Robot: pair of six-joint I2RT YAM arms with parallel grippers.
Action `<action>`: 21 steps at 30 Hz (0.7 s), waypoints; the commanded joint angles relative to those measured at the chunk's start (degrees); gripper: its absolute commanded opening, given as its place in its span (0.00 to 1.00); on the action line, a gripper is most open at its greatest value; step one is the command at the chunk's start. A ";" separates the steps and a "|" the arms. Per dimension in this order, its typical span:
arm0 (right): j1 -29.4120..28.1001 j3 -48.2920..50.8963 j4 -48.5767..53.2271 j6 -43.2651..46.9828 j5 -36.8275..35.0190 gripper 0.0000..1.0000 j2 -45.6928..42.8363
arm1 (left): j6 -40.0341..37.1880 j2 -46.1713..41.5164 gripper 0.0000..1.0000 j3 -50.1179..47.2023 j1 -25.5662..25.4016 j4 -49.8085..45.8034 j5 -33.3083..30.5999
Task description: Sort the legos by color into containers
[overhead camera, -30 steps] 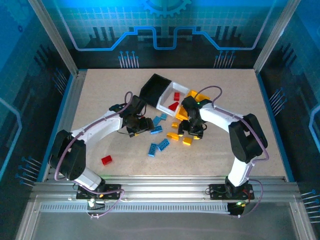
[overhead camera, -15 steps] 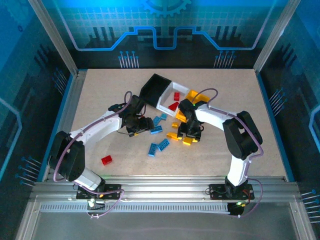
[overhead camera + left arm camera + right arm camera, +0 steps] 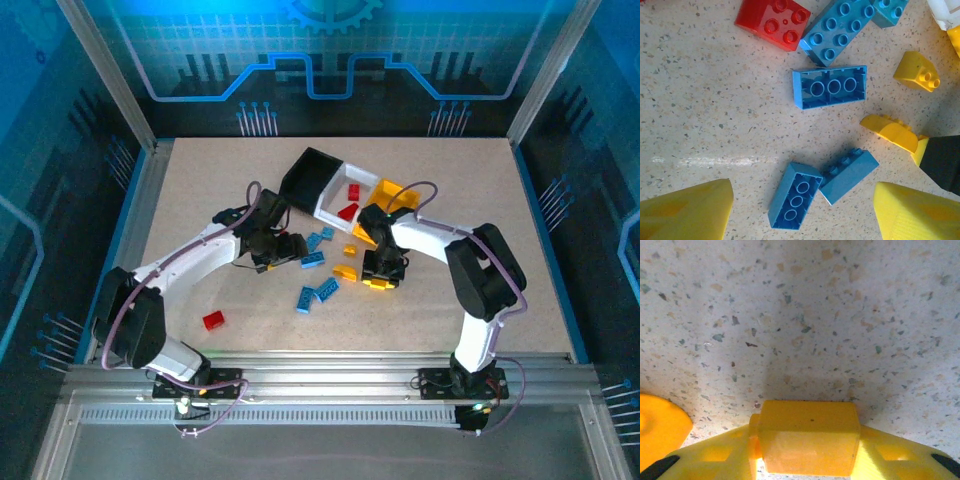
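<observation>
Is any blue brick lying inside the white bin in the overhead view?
No, the white bin holds two red bricks, while the blue bricks lie outside it on the table.

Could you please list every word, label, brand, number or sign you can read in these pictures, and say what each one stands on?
No text can be read anywhere.
Studs of the blue brick and the red brick: any embossed mark is too blurred to read.
Back wall: a gear and circuit-line graphic, no letters or numbers.
Black bin, white bin, yellow bin: no label visible.
</observation>
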State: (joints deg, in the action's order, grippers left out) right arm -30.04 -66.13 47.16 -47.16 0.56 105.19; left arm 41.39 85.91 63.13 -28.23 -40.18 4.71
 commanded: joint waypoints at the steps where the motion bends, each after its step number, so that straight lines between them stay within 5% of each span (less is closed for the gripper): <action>1: -0.72 1.50 1.37 -0.28 -1.27 0.46 -2.60 | -2.37 -1.86 0.76 -0.30 -0.06 -1.09 -0.74; 10: 1.70 -6.61 5.06 1.91 0.72 0.45 -12.97 | -9.53 -1.77 0.79 2.99 -0.70 -4.05 -0.54; 21: 11.13 -24.86 5.43 8.37 3.73 0.45 2.34 | -26.49 13.15 0.92 20.77 -11.08 -13.40 -4.39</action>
State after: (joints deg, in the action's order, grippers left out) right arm -20.45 -87.46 50.52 -41.45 3.07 103.63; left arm 22.02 94.94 80.55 -37.39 -49.08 1.63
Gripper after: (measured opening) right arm 0.449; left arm 0.916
